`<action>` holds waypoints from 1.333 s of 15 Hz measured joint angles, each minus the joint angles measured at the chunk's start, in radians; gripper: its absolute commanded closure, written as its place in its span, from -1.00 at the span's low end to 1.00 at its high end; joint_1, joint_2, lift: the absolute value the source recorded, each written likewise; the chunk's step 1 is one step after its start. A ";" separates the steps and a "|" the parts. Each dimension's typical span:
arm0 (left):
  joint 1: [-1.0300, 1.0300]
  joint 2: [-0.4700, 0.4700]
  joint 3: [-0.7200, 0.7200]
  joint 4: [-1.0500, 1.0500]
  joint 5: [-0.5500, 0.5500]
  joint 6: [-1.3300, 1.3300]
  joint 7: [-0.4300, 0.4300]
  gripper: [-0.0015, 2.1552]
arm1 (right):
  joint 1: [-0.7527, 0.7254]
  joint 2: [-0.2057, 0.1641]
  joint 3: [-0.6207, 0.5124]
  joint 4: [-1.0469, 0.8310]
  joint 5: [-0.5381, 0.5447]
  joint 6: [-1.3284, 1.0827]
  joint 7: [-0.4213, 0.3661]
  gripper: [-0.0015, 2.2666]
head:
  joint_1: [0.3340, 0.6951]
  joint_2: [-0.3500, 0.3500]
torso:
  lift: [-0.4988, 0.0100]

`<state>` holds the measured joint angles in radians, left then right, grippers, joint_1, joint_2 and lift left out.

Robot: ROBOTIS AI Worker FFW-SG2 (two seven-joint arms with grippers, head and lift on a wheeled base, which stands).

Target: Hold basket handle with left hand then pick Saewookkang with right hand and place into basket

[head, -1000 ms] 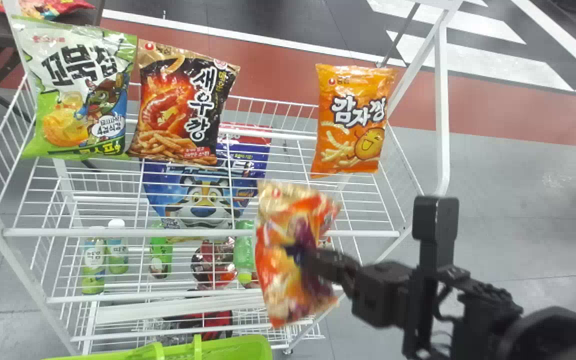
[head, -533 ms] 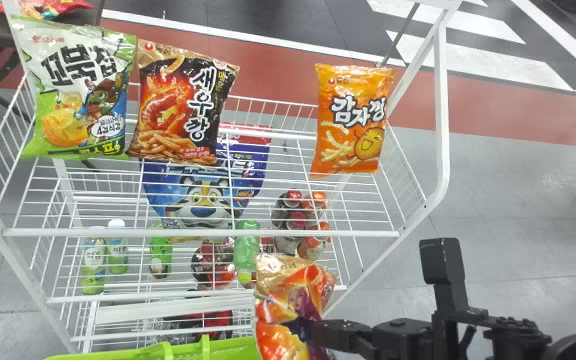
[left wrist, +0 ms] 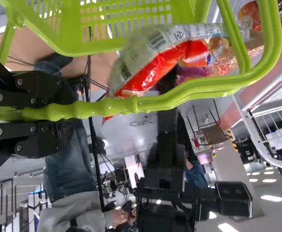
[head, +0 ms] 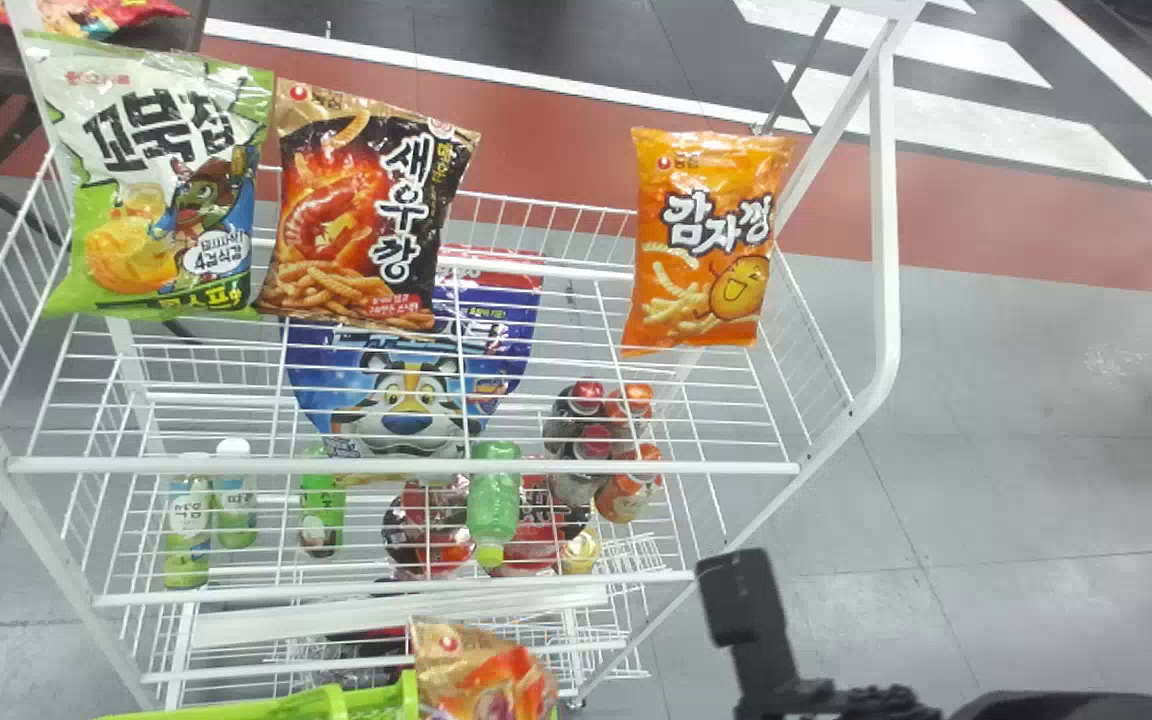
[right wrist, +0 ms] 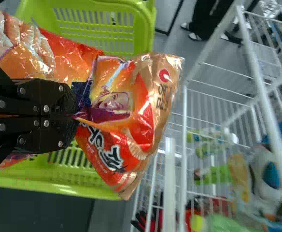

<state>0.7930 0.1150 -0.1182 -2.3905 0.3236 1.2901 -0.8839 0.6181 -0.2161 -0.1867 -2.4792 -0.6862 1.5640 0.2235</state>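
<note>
Handling this Saewookkang [right wrist: 131, 111] looks more about not crushing it than about weight. It's a puffy film bag, so I'd guess super light, soft outside and brittle inside.

Right claw [right wrist: 77, 115] has it pinched around the middle, narrowed down on a bunch of film that creases right at the tips, with bag poking out on both sides. Decent spot imo: near the middle it shouldn't swing much, and loose film takes the squeeze instead of the snacks. The flat end seam would be gentler, but I'd expect more flop. Shiny wrapper is probably slippery too, so firm but not hard.

The bag is over the open basket [right wrist: 59, 189], with the handle [left wrist: 189, 92] crossing in front of it in the left wrist view. Can't tell whether they're touching. Left claw [left wrist: 66, 112] is closed around that handle, and the stiff, ridged bar looks like an easy thing to grip.

Next I'd lower the bag well inside the rim before letting go. Soft corners could snag on the rim or handle, and a high drop might break the snacks.
</note>
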 measured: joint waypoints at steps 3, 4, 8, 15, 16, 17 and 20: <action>0.002 0.001 -0.005 -0.007 0.000 0.000 -0.001 0.72 | -0.007 -0.012 0.107 0.057 0.039 0.000 -0.028 0.89 | 1.00 -1.00 | 0.89; 0.003 0.002 -0.006 -0.010 0.000 0.001 -0.001 0.72 | -0.013 -0.014 0.142 0.085 0.061 0.000 -0.036 0.89 | 1.00 -1.00 | 0.89; 0.008 0.007 -0.006 -0.020 -0.001 0.001 -0.001 0.72 | -0.054 -0.018 0.222 0.199 0.109 0.000 -0.045 -1.00 | 1.00 -1.00 | 0.89; 0.012 0.009 -0.005 -0.021 -0.002 0.001 -0.008 0.72 | -0.023 -0.028 0.132 0.167 0.127 -0.011 -0.015 -0.94 | 1.00 -1.00 | 0.89; 0.012 0.008 -0.005 -0.021 -0.002 0.001 -0.008 0.72 | -0.004 -0.028 0.105 0.140 0.133 -0.055 -0.015 -0.94 | 1.00 -1.00 | 0.89; 0.012 0.008 -0.005 -0.021 -0.002 0.000 -0.009 0.72 | 0.020 -0.027 0.080 0.116 0.144 -0.149 -0.014 -0.94 | 1.00 -1.00 | 0.89; 0.012 0.007 -0.004 -0.018 -0.002 -0.003 -0.008 0.72 | 0.094 -0.008 0.040 0.085 0.198 -0.592 -0.010 -0.93 | 1.00 -1.00 | 0.89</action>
<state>0.8055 0.1220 -0.1225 -2.4083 0.3221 1.2874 -0.8917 0.7124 -0.2243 -0.1468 -2.3940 -0.4877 0.9721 0.2130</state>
